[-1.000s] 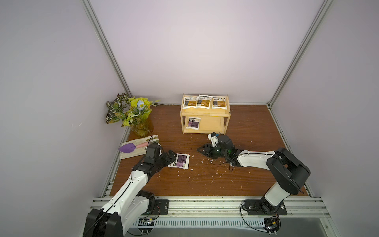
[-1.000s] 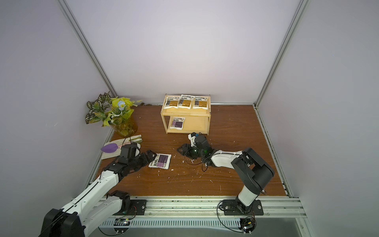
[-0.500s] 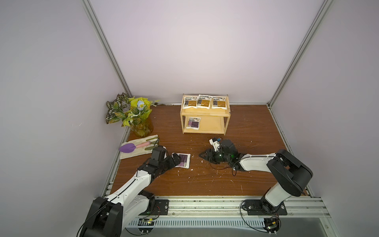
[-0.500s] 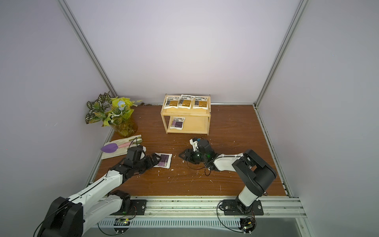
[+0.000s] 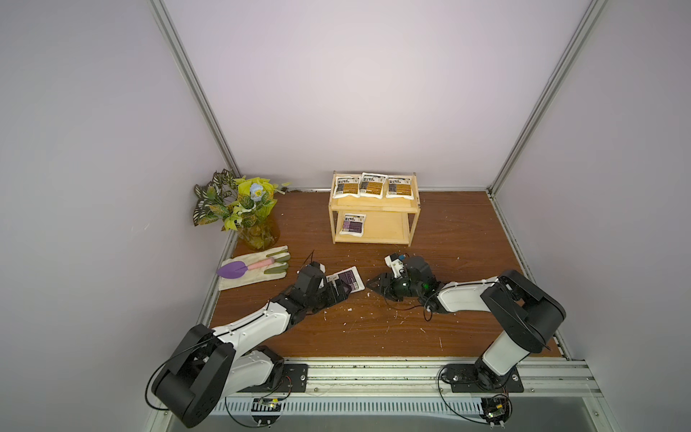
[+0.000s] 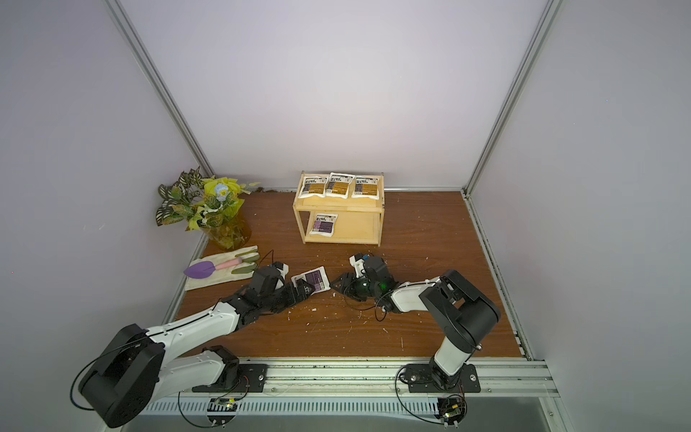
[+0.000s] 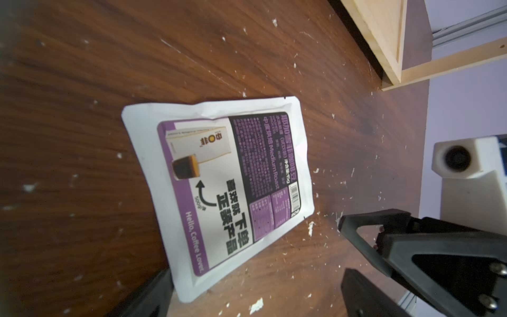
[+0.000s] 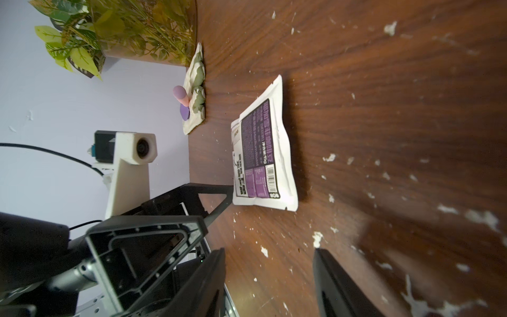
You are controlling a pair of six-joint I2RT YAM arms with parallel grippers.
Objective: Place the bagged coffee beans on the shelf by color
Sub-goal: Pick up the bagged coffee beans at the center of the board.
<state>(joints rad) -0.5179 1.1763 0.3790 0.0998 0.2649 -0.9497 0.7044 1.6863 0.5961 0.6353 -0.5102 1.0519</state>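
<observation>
Three white pouches with golden-brown labels (image 5: 374,185) are sitting atop the pale wooden two-tier shelf (image 5: 374,210), with one purple-labelled white pouch (image 5: 353,225) below. The last purple-labelled pouch (image 5: 346,278) is lying on the brown table (image 5: 456,258), its corner between the open jaws of the left gripper (image 5: 342,291). The right gripper (image 5: 375,287) is hovering nearby, open-jawed and empty.

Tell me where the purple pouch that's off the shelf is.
In a top view the loose purple pouch lies flat on the table in front of the shelf, between the left gripper and the right gripper, nearer the left.

the purple pouch (image 7: 219,189) reads "hello, coffee lover." and "medium roast".
</observation>
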